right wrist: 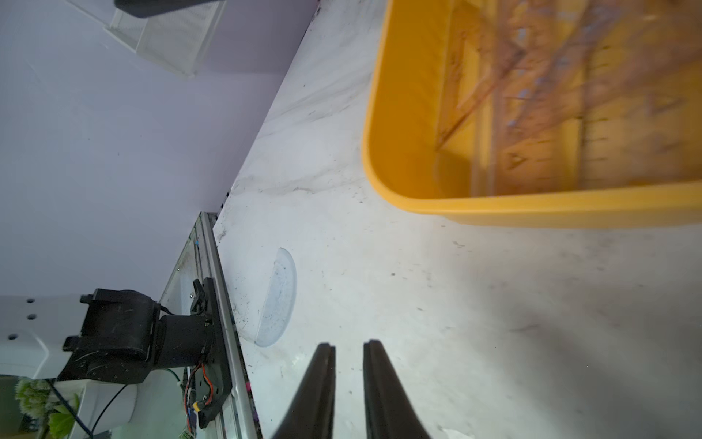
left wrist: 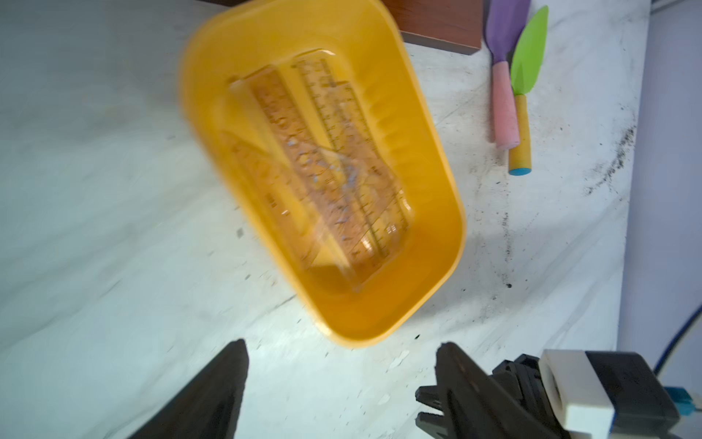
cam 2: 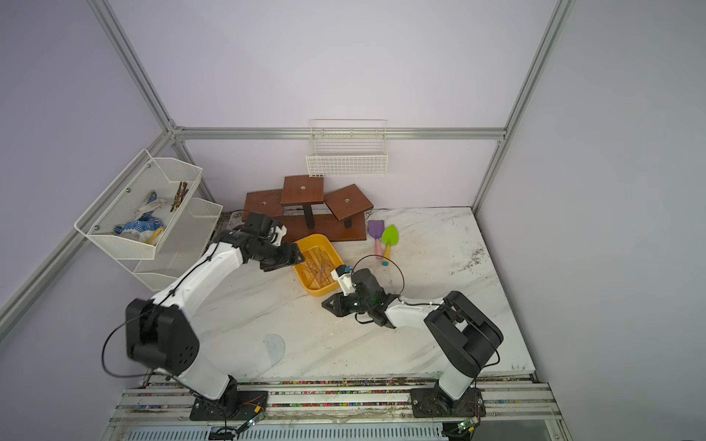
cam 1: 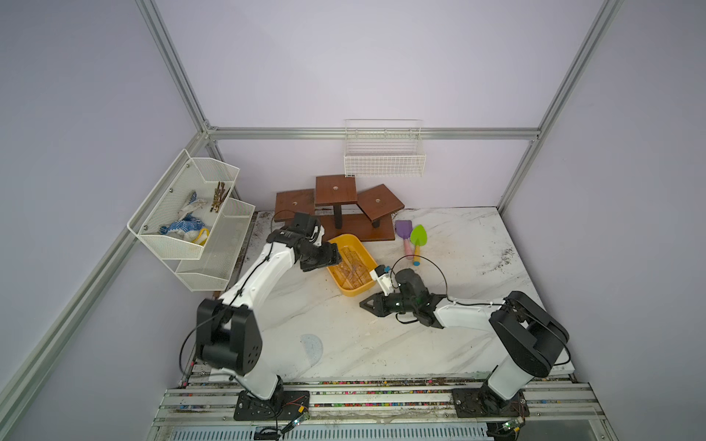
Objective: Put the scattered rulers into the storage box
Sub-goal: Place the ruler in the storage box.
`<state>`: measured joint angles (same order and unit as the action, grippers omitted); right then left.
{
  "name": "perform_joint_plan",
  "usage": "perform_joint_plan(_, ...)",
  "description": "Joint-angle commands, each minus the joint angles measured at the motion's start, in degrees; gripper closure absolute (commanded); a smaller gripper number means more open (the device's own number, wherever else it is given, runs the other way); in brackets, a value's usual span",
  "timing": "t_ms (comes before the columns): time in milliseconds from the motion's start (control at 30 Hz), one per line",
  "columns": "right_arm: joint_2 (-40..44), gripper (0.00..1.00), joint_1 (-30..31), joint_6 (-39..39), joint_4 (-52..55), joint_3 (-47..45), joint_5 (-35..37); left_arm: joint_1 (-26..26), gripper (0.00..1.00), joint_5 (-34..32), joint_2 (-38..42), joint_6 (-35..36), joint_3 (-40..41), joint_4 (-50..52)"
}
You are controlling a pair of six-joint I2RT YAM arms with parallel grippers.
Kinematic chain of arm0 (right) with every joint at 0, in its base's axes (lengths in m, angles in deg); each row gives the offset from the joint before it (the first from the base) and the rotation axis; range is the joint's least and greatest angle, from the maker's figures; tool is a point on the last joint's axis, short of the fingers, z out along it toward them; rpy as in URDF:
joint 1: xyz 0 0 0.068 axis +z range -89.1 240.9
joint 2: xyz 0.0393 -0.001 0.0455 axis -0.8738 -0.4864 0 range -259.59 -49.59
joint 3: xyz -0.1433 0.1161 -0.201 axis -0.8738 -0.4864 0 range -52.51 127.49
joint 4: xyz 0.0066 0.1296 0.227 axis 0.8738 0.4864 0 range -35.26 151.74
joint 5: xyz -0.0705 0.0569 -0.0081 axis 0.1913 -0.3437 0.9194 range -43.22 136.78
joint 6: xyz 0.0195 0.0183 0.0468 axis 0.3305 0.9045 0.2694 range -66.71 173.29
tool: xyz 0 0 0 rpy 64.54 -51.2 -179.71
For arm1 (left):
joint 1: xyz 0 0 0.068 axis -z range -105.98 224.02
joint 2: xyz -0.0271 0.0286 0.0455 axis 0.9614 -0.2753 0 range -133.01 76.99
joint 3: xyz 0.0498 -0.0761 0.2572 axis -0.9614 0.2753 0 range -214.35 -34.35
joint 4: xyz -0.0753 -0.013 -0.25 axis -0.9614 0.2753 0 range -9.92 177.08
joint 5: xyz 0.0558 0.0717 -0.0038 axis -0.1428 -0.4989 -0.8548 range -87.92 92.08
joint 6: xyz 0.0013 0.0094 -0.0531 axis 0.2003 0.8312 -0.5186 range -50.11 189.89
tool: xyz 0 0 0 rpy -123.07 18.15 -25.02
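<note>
Nearest the front rail, the protractor [cam 1: 311,349] is lying flat on the surface [cam 1: 420,336], alone and well apart from the box; it is the only ruler I am seeing outside it. Further in, the right gripper [right wrist: 349,344] is hovering low just beside the box's near end, jaws standing slightly apart with nothing between them. The box [cam 1: 351,291] is sitting mid-surface, and the rulers [cam 1: 353,269] are lying stacked along its floor, straightedges and set squares overlapping, though I am not managing to count them. Over its far-left side the left gripper [left wrist: 342,344] is hanging with jaws wide apart and empty. I am judging the loading nearly done: the next move is calling for one arm to reach toward the front, catch that thin flat edge and carry it in. Beyond, two shovels [cam 1: 414,240] are lying beside the wooden stand [cam 1: 336,191]. The wire basket [cam 1: 384,166] on the wall is looking empty, and the mesh shelves [cam 1: 168,244] at the left are holding gloves [cam 1: 183,227]
</note>
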<state>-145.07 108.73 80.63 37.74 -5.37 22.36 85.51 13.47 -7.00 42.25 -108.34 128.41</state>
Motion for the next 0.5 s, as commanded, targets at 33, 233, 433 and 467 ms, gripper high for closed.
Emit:
perform_joint_plan(33, -3.0, 0.53, 12.7, -7.7, 12.7, 8.7, 19.5, -7.1, 0.18, -9.6, 12.0, -8.0, 16.1, -0.8)
perform_joint_plan(233, -14.4, 0.19, 25.6, -12.7, 23.6, 23.9, 34.3, -16.8, 0.17, -8.5, 21.4, -9.6, 26.0, -1.8)
perform_joint_plan(433, -25.3, 0.06, 28.4, -12.8, 31.0, 34.6, 38.0, -19.2, 0.13, -6.6, 22.5, -9.9, 26.2, -2.1)
perform_joint_plan(467, -26.2, 0.06, 28.4, -12.7, 31.9, 35.7, 38.7, -19.3, 0.13, -6.3, 22.3, -9.9, 26.2, -2.3)
